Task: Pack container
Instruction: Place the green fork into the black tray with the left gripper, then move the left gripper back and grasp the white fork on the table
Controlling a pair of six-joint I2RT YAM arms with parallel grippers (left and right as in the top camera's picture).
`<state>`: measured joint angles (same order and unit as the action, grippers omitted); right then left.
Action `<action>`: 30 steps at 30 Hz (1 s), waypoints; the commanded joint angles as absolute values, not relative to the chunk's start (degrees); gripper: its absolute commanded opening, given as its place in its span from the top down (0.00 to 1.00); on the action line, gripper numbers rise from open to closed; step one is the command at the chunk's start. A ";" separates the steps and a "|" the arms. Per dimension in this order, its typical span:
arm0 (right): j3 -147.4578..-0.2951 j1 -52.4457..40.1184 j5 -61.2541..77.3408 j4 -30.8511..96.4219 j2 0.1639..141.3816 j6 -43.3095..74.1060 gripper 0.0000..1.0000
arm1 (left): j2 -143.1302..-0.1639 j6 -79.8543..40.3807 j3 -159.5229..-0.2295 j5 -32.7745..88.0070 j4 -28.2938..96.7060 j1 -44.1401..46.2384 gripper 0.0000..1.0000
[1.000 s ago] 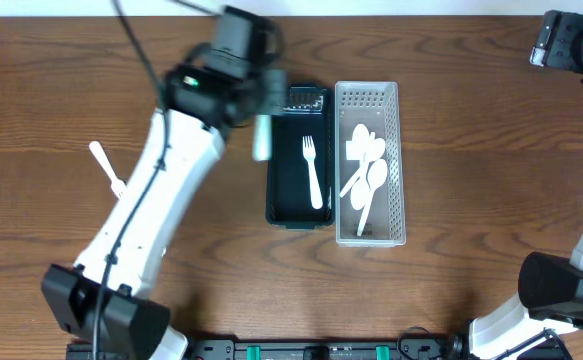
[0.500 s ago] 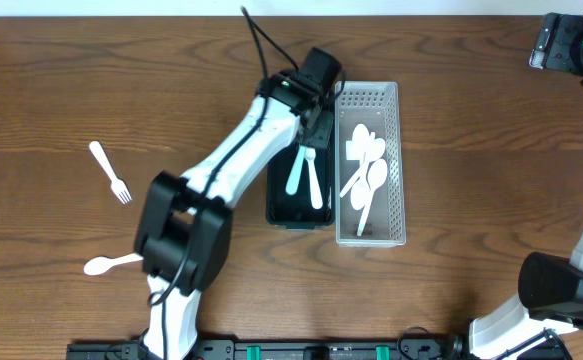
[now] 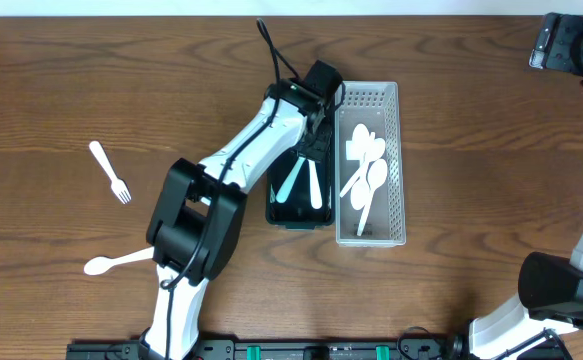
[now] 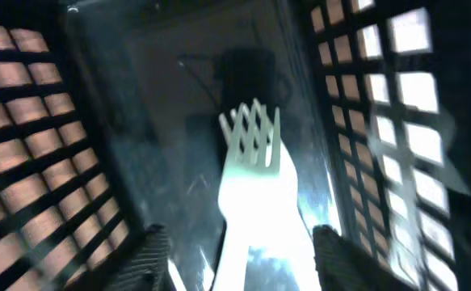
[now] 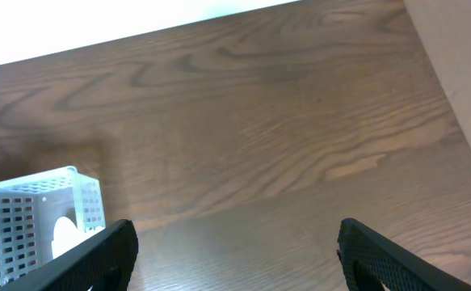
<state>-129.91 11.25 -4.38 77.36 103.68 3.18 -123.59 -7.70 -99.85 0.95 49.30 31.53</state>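
Left gripper (image 3: 312, 140), fingers spread, hangs over the dark bin (image 3: 299, 223) where one fork (image 4: 251, 182) lies lengthwise beneath me; the loose fork (image 3: 109, 171) lies diagonally toward the left edge, nearer this arm than my right arm (image 3: 569, 45).

The left gripper (image 3: 315, 138) has swung from the 9 o'clock side of the dark tray (image 3: 299, 222) to its 12 o'clock end. The fork (image 3: 291, 181) that came with it now slants toward 7 o'clock inside the tray. A spoon (image 3: 116, 263) at 8 o'clock, previously hidden under the arm, now shows.
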 commanded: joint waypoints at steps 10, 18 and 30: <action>-130.41 12.29 -4.51 78.15 103.83 2.46 0.17 | -92.86 -8.67 -106.32 -12.71 59.48 14.81 0.14; -130.39 12.36 -4.49 78.65 103.83 2.48 0.17 | -91.11 -21.41 -103.96 -9.13 72.42 -14.61 0.11; -130.39 12.36 -4.45 79.02 103.83 2.48 0.18 | -99.20 -21.45 -81.82 -0.38 57.49 -27.24 0.09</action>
